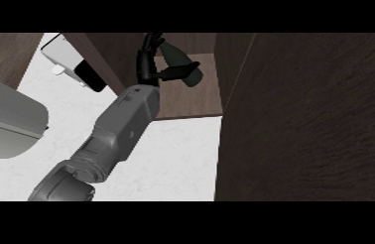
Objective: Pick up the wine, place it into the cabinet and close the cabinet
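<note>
While the cabinet door (300, 114) stands open, filling the view's right, the cabinet (192, 96) shows its brown shelf beyond the white counter (176, 158). One grey forearm reaches in; by its place I judge it the left hand (157, 69), fingers and thumb curled round the dark wine bottle (181, 64), held over the shelf. Pickup done; release and door closing remain. Right hand not seen.

I have one view only, from the robot's head, looking steeply down and close onto the white counter (176, 153) and into the open dark wood cabinet (198, 96); its door (300, 119) fills my right side.
</note>
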Controlling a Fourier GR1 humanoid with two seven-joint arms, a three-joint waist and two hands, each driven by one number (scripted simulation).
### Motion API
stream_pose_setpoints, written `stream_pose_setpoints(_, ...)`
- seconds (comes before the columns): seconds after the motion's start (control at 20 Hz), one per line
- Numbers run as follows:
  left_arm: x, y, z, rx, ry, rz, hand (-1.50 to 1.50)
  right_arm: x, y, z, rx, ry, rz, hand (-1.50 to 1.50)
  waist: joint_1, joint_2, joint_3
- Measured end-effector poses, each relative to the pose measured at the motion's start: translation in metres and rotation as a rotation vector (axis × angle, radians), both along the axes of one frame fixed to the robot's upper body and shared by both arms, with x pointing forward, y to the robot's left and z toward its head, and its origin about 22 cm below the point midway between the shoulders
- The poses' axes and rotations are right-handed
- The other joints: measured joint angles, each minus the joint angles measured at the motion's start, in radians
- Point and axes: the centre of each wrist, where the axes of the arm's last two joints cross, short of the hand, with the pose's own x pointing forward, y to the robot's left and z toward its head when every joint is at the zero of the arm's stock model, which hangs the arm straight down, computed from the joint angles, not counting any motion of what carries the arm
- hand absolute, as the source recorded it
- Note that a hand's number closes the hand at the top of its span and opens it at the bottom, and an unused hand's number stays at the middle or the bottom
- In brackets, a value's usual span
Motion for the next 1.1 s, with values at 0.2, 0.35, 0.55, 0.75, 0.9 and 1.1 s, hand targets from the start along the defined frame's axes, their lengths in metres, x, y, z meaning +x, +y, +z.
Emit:
stream_pose_setpoints(0.2,-0.001,0.004,-0.004,0.036,0.014,0.011,-1.5,-0.001,0.0,0.001,0.005,-0.001,0.001,-1.5,-0.007,0.0,0.0)
stream_pose_setpoints(0.35,-0.003,0.004,-0.008,0.048,0.006,0.025,-1.5,0.0,0.0,0.001,0.0,0.001,0.003,-1.5,-0.007,0.002,-0.001)
stream_pose_setpoints(0.55,-0.006,0.005,-0.013,0.026,-0.017,0.04,-1.5,0.0,0.002,0.002,0.003,0.004,0.009,-1.5,-0.009,0.003,-0.001)
stream_pose_setpoints(0.75,-0.007,0.006,-0.014,0.016,-0.028,0.034,-1.5,0.0,0.002,0.001,0.004,0.002,0.012,-1.5,-0.011,0.005,-0.002)
stream_pose_setpoints(0.9,-0.007,0.006,-0.015,0.016,-0.044,0.01,-1.5,0.0,0.004,0.0,0.008,0.0,0.023,-1.5,-0.011,0.005,-0.002)
stream_pose_setpoints(1.1,-0.008,0.007,-0.017,0.003,-0.065,-0.031,-1.5,-0.001,0.006,-0.002,0.012,0.001,0.029,-1.5,-0.011,0.004,-0.001)
